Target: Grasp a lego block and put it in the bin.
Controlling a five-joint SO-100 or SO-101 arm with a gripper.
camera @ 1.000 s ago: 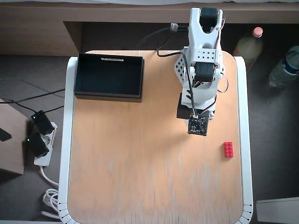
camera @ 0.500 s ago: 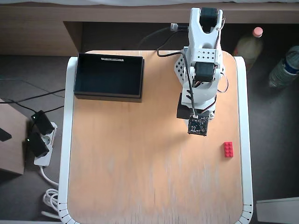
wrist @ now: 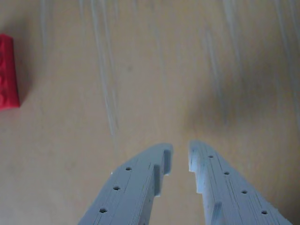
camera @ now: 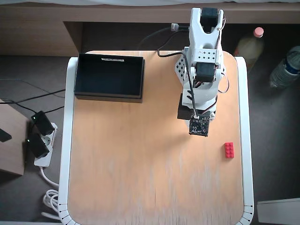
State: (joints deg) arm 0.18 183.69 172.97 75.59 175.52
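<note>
The lego block (camera: 229, 150) is a small red studded brick lying near the table's right edge in the overhead view. In the wrist view the lego block (wrist: 8, 72) shows at the far left edge, partly cut off. The bin (camera: 108, 97), a shallow black open box with a white label strip, stands at the table's back left and looks empty. My gripper (wrist: 181, 157) hangs over bare wood, its pale blue fingers (wrist: 140, 183) drawn together with only a narrow slit and nothing between them. From overhead the folded arm (camera: 199, 89) covers the gripper, left of and behind the brick.
The wooden table has a white rim (camera: 70, 140). Two bottles (camera: 251, 44) (camera: 283, 70) stand on the floor to the right. A power strip with plugs (camera: 40, 140) and cables lies on the floor to the left. A wooden ledge runs along the back.
</note>
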